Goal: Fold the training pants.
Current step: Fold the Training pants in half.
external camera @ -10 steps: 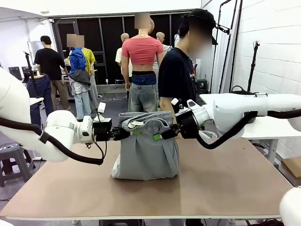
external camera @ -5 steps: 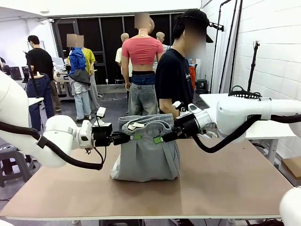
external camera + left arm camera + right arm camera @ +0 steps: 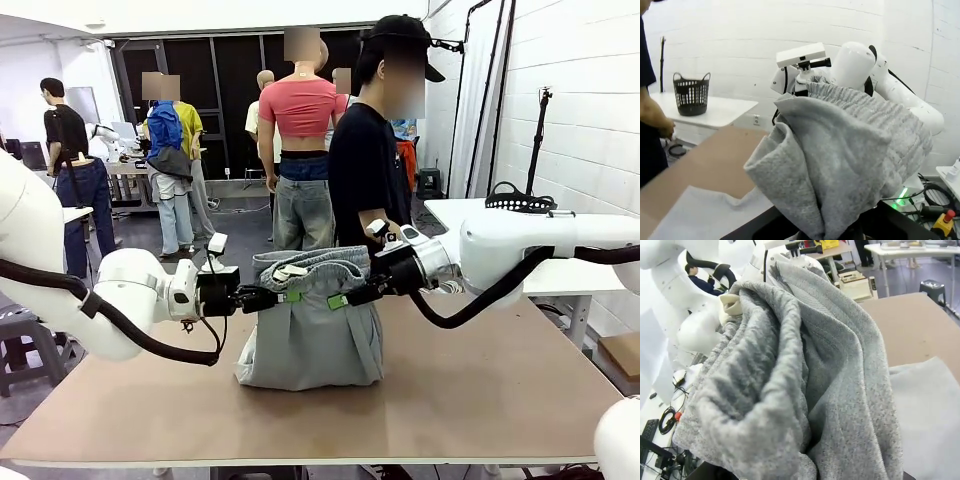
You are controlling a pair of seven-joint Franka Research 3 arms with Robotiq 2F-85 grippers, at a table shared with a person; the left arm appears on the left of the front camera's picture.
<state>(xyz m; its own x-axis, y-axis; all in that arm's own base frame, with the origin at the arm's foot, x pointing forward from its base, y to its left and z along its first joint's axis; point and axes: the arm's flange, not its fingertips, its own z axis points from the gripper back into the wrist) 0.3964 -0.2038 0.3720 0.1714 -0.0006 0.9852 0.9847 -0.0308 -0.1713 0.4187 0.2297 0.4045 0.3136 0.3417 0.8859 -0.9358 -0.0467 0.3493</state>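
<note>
- Front view: the training pants (image 3: 312,330) are held upright on the middle of the brown table (image 3: 480,400).
- Their bottom part rests on the table, and the ribbed waistband (image 3: 318,262) is on top with a white drawstring (image 3: 288,269) showing.
- The left gripper (image 3: 283,296) pinches the left side of the waistband. Its jaws are squeezed tight on the grey cloth.
- The right gripper (image 3: 338,298) pinches the right side of the waistband. Its jaws are squeezed tight on the cloth too.
- The two grippers are near each other, with bunched cloth between them.
- A person (image 3: 368,160) in a black shirt and a black cap stands at the far side of the table, just behind the pants.
- Left wrist view: the grey pants (image 3: 840,160) fill the middle and bunch up right at the bottom edge, where this gripper holds them.
- The cloth hides the fingers.
- The other white arm (image 3: 860,70) is behind the pants.
- A black basket (image 3: 691,94) sits on a white table (image 3: 725,111) far to the left.
- The person's hand (image 3: 662,127) is at the left edge.
- Right wrist view: the grey pants (image 3: 805,385) are folded in thick rolls close to the camera.
- The cloth covers the fingers here too.
- A flat part of the pants lies on the brown table (image 3: 912,325) at the right.
</note>
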